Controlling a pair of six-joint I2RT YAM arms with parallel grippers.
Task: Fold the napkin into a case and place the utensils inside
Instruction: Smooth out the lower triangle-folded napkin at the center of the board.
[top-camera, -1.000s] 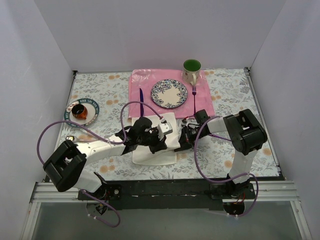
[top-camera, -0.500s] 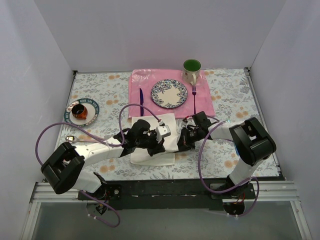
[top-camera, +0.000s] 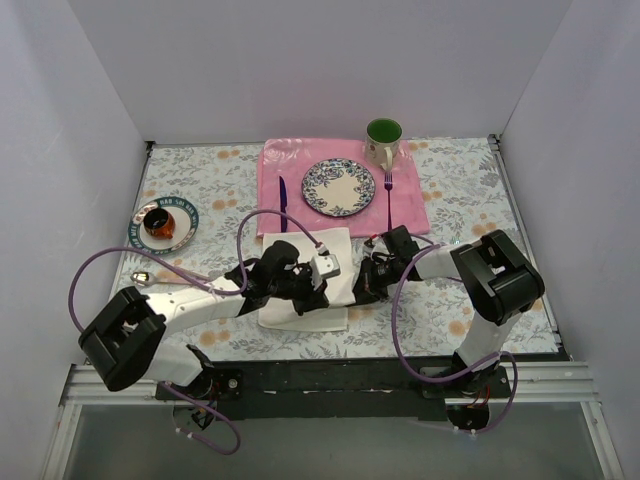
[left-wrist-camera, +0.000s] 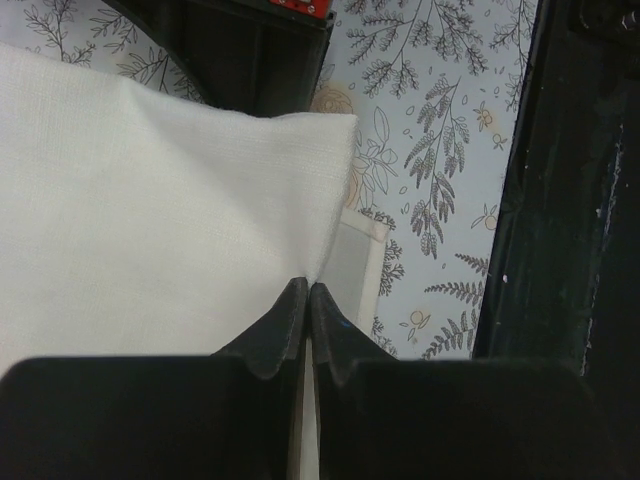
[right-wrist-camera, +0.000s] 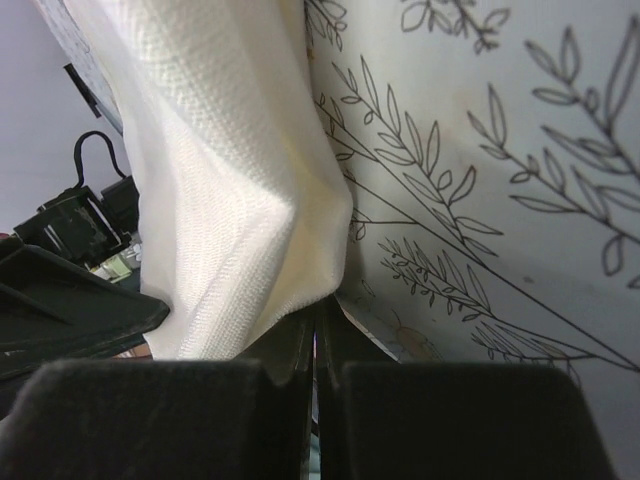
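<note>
The cream-white napkin (top-camera: 305, 300) lies on the flowered tablecloth between my two grippers, with part of it lifted. My left gripper (top-camera: 322, 285) is shut on a fold of it; in the left wrist view the cloth (left-wrist-camera: 150, 200) runs into the closed tips of that gripper (left-wrist-camera: 306, 287). My right gripper (top-camera: 362, 287) is shut on the napkin's right edge, and the right wrist view shows the cloth (right-wrist-camera: 220, 180) bunched at the tips of the right gripper (right-wrist-camera: 318, 308). A small shiny piece (top-camera: 141, 275), possibly one of the utensils, lies far left, too small to make out.
Behind the napkin a pink placemat (top-camera: 290, 160) carries a patterned plate (top-camera: 339, 187), a dark knife (top-camera: 282, 192) and a dark fork (top-camera: 388, 183). A green mug (top-camera: 383, 140) stands at its far corner. A saucer with a brown cup (top-camera: 163, 223) sits far left.
The left gripper has shifted a little nearer with the napkin held. The right gripper has turned a little.
</note>
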